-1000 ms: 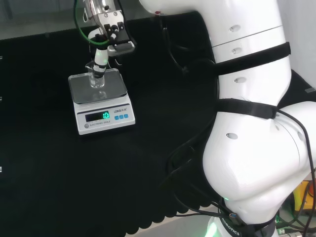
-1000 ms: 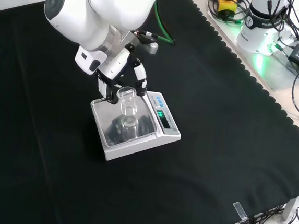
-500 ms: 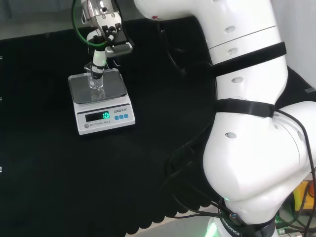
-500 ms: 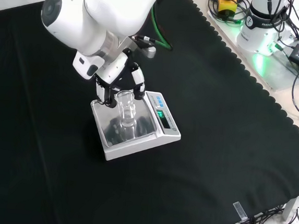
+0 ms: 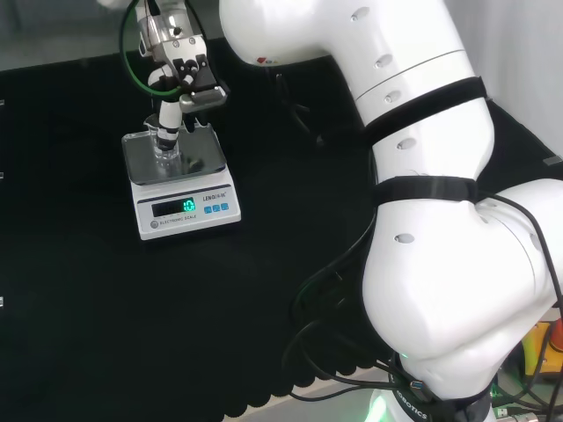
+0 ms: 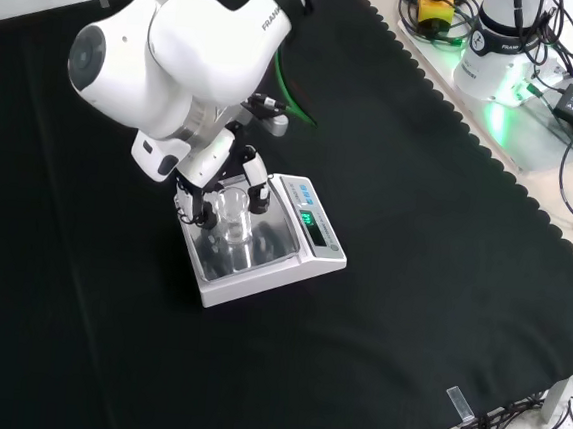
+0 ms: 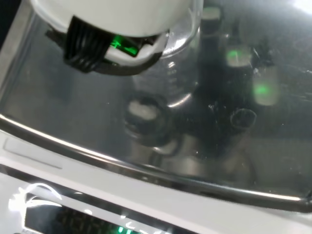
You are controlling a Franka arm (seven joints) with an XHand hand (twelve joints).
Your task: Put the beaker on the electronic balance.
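Fingers (image 6: 259, 194) curled down either side of the clear beaker (image 6: 232, 217), black tips flanking the glass in front view; looks like a pinch on the upper wall, contact itself hard to confirm through clear glass. Thumb side at the view's left of the beaker, finger side at its right. Hand (image 6: 213, 173) directly above and slightly behind the beaker in front view, wrist coming in from upper left under the big white link.

Same hold in head view: hand (image 5: 179, 66) at top left, one black-and-white finger (image 5: 167, 112) dropping straight onto the beaker (image 5: 164, 145).

Beaker upright, base down on the steel pan of the electronic balance (image 6: 302, 265), roughly mid-pan, biased toward the far edge in head view. No visible contents. Wrist view: beaker (image 7: 168, 85) close up, base meeting the reflective pan, reflection below it; blurred white part of the hand (image 7: 117, 19) with black ribbed pad just above the rim.

Balance (image 5: 208, 180) flat on the black cloth (image 6: 444, 248), green display lit, blue buttons beside it, display side toward the arm's base. Balance front edge and display strip (image 7: 97, 214) along one side of the wrist view.

Arm links large and white at head view's right, black straps across them. Cables and green-lit base past the cloth's scalloped edge, front view top right.
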